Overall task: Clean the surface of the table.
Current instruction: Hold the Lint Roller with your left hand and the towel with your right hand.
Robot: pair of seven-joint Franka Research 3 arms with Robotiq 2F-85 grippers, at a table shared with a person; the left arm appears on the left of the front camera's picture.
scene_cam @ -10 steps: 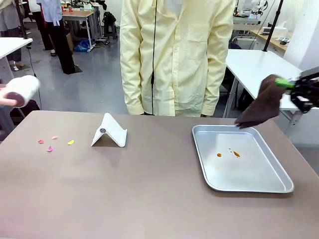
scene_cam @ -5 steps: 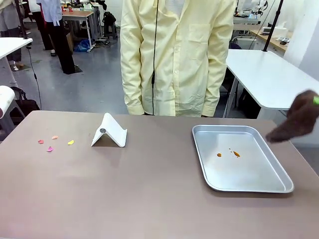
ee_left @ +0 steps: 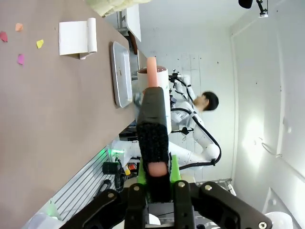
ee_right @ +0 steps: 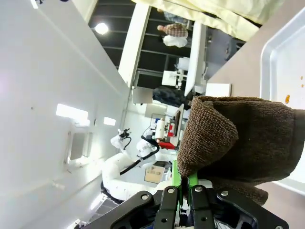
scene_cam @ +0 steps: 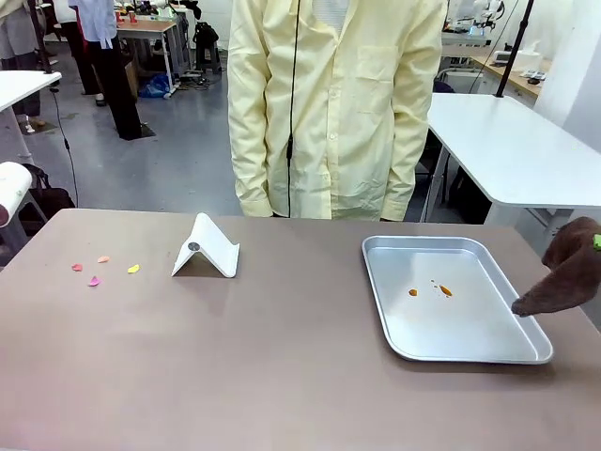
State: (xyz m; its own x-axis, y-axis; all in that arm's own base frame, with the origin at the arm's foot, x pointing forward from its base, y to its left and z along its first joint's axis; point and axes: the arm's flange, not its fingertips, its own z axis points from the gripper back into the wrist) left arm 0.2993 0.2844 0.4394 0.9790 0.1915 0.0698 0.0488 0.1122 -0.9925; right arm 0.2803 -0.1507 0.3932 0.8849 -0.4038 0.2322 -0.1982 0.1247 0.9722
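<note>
Moving slowly at the right edge of the taupe table [scene_cam: 282, 376], my right gripper [ee_right: 181, 185] pinches a brown cloth [scene_cam: 566, 272] that hangs beside the silver tray [scene_cam: 470, 355]. My left gripper [ee_left: 156, 177] is clamped on a lint roller [ee_left: 153, 81] by its black handle. Coloured scraps [scene_cam: 94, 269] and a white folded stand [scene_cam: 208, 250] lie on the tabletop. A person in a yellow shirt [scene_cam: 333, 113] stands at the far side, with white-topped tables [scene_cam: 507, 141] behind.
</note>
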